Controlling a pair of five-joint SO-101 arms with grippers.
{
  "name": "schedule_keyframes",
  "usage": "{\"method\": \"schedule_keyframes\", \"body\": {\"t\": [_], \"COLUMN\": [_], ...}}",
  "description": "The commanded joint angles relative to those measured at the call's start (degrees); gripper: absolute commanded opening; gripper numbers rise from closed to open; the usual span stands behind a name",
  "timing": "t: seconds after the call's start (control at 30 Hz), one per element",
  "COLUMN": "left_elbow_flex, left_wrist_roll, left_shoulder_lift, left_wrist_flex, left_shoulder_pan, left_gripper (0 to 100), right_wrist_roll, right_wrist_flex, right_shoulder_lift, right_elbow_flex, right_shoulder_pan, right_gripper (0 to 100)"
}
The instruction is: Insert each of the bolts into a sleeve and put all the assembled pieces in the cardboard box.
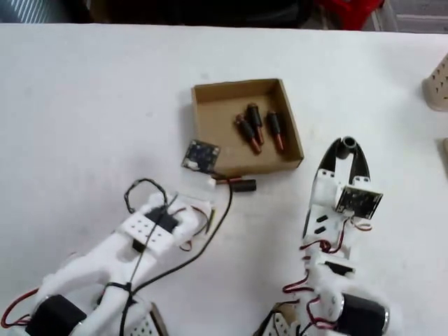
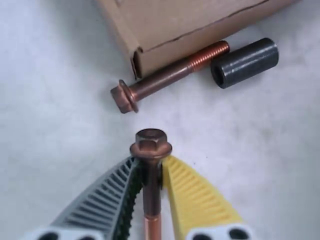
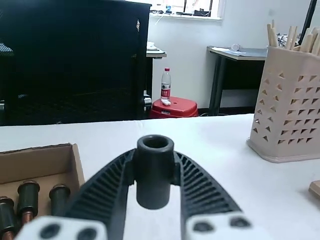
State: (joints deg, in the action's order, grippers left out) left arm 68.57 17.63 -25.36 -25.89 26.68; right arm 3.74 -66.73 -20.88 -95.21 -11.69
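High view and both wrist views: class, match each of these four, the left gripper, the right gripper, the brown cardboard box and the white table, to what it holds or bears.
Column one
1. left gripper
2. right gripper
3. brown cardboard box
4. white table

Column two
A. three assembled bolt-and-sleeve pieces
B. one upright black cylindrical sleeve
C. one copper hex-head bolt, clamped
D. a loose copper bolt and a loose black sleeve, lying beside the box

Pairs: 1-C, 2-B, 3-A, 4-D.
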Motion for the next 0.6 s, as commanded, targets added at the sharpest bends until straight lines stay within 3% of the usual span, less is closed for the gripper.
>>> {"method": "schedule_keyframes", "body": {"t": [0.0,0.3,0.57], "left_elbow_flex": [-0.3,-0.2,-0.2], "left_wrist_roll": [-0.7,-0.7,-0.7], "left_shoulder_lift": [-2.4,-2.4,-2.4], "left_wrist_flex": [1.2,1.2,1.2], "left_shoulder_pan": [0.3,0.3,0.3], "left_gripper": [2,2,2], "right_wrist_roll": [-0.1,-0.1,-0.5], "right_wrist_flex": [-8.0,-32.4,-33.2], "right_shoulder_lift": [6.3,34.3,45.8], "right_elbow_flex": [2.5,10.5,17.8], "right_shoulder_pan": [0.5,1.0,3.1], "right_gripper": [1.5,1.5,1.5]}}
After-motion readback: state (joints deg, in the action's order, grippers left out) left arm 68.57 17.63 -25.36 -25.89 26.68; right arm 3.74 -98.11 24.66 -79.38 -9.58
